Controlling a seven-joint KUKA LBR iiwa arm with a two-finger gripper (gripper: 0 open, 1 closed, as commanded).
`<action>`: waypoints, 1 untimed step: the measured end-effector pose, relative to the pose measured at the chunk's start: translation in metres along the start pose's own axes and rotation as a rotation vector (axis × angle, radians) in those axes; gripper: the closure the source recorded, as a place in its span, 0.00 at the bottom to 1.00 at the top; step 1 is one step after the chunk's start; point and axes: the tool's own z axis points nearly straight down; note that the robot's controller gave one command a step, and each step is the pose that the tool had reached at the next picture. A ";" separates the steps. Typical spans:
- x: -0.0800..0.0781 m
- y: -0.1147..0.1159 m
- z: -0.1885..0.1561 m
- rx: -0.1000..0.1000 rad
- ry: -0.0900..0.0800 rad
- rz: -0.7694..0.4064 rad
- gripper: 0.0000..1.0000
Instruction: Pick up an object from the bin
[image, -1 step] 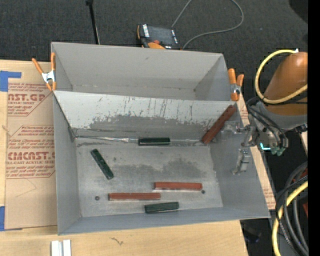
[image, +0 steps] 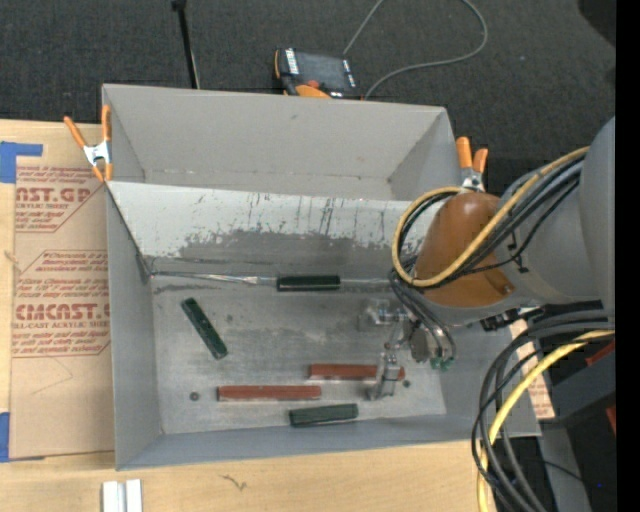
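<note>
My gripper (image: 388, 372) is low in the bin's front right part, at the right end of a short red-brown bar (image: 338, 372) that lies flat on the floor. A longer red-brown bar (image: 268, 393) lies just in front and to the left of it. A dark green bar (image: 323, 414) rests near the front wall, below the gripper's left side.
Another dark green bar (image: 203, 327) lies slanted at the left. A short dark bar (image: 308, 284) lies along the foot of the back wall. The arm with its orange cover and cables hangs over the bin's right side.
</note>
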 end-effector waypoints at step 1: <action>0.038 0.017 -0.034 0.002 -0.006 0.183 0.00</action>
